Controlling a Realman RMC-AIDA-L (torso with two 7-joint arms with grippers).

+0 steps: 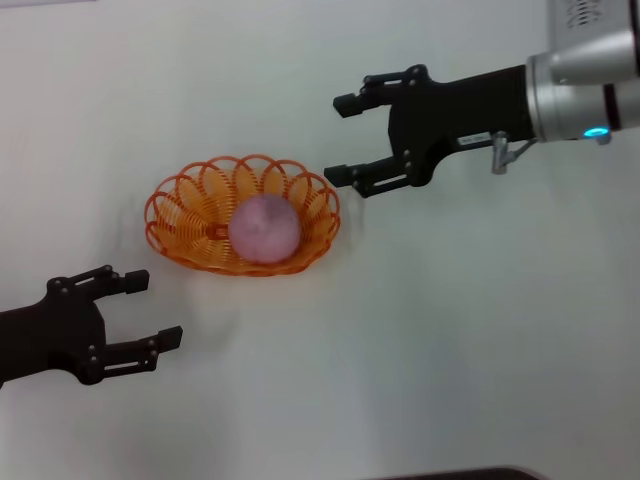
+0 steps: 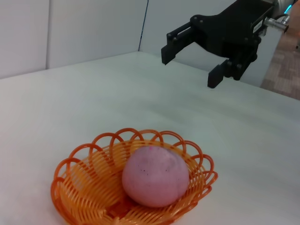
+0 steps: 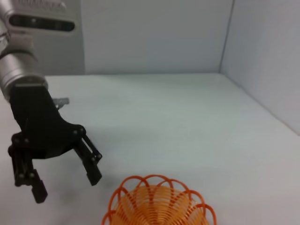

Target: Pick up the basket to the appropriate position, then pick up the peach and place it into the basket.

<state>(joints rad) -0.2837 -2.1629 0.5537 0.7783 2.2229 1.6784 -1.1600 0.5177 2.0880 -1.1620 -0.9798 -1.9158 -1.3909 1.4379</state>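
Note:
The orange wire basket [image 1: 185, 222] rests on the white table, left of centre in the head view. The dull pink peach [image 1: 265, 229] lies inside it, toward its right half. My right gripper [image 1: 340, 140] hovers open just beyond the basket's right end, with nothing between its fingers. My left gripper [image 1: 156, 310] is open and empty, near the table's front left, a short way from the basket. In the left wrist view the peach [image 2: 155, 176] fills only the right part of the basket [image 2: 77, 187], and the right gripper [image 2: 189, 69] hangs behind it. The right wrist view shows the basket's rim [image 3: 157, 199] and the left gripper [image 3: 66, 186].
The white tabletop [image 1: 480, 320] stretches bare around the basket. White walls [image 3: 154, 37] stand at the table's far side and meet in a corner. A dark edge [image 1: 460, 473] shows at the bottom of the head view.

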